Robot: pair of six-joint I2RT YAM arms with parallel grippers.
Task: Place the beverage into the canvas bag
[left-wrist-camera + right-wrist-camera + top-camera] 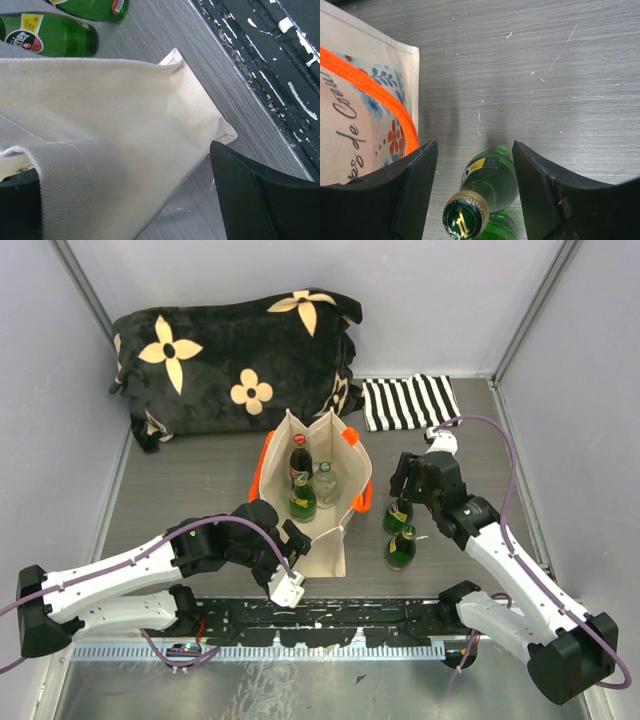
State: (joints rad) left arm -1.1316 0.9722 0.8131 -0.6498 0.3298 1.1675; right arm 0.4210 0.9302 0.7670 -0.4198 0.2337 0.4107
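Note:
The beige canvas bag (pixel 322 540) with orange handles stands open mid-table. It holds a dark red-capped bottle (pixel 300 454), a green bottle (pixel 302 500) and a clear bottle (pixel 325 483). Two green bottles (pixel 398 516) (pixel 401 548) stand upright just right of the bag. My right gripper (pixel 405 490) is open above the farther one. In the right wrist view its fingers (pixel 415 190) flank that bottle's gold-rimmed cap (pixel 466 218) without touching. My left gripper (pixel 292 543) is open at the bag's near left corner. In the left wrist view the bag's wall (pixel 120 115) fills the gap between its fingers (pixel 250 195).
A black flowered cushion (pixel 235 360) lies at the back, with a black-and-white striped cloth (pixel 410 400) at the back right. A black rail (pixel 330 615) runs along the near edge. Grey walls close in both sides. The printed bag side (pixel 360 125) is left of my right gripper.

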